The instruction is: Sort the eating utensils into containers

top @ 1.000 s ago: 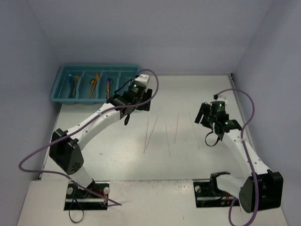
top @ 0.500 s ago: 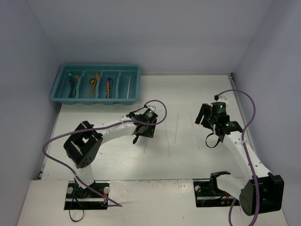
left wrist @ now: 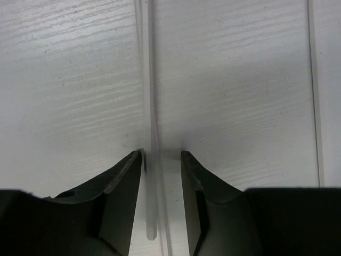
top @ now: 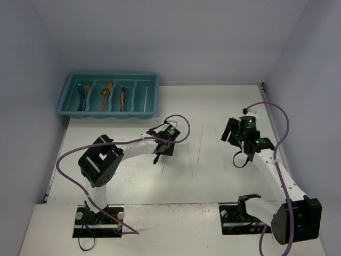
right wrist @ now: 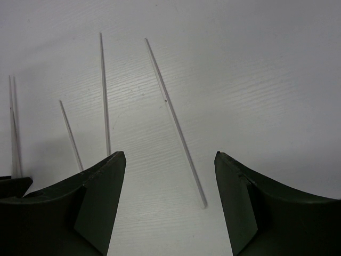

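Observation:
The teal cutlery tray (top: 151, 81) stands at the far left. Its compartments hold teal and blue utensils (top: 82, 96), orange and gold ones (top: 106, 95), purple ones (top: 123, 98) and a pale stick (top: 145, 97). My left gripper (top: 158, 157) is low over the table, and its jaws (left wrist: 161, 154) are open, straddling two pale translucent sticks (left wrist: 152, 106) without touching them. My right gripper (top: 229, 132) hangs open and empty (right wrist: 170, 157) above a single pale stick (right wrist: 173, 117).
More pale sticks lie on the white table: one to the right in the left wrist view (left wrist: 315, 96), and three left of my right gripper (right wrist: 105, 90), (right wrist: 70, 136), (right wrist: 13, 128). Faint sticks show mid-table (top: 200, 144). Grey walls enclose the table.

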`<act>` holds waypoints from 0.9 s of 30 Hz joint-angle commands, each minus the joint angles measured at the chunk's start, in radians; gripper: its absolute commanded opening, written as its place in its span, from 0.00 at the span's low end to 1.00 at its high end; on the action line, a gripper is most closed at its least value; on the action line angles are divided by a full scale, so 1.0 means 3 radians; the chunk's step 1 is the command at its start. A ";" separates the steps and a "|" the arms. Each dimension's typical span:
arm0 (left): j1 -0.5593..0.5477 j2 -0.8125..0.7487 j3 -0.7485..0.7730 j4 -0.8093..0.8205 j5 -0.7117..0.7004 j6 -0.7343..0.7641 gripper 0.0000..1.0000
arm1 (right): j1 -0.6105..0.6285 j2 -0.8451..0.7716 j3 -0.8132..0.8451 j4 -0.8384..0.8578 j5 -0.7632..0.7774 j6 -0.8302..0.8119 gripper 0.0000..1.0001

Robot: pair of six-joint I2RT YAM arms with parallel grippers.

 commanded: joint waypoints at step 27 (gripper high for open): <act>0.0042 -0.0839 -0.0372 -0.0304 0.0171 -0.0056 0.29 | -0.0010 -0.0029 0.0005 0.0081 0.0039 -0.0042 0.65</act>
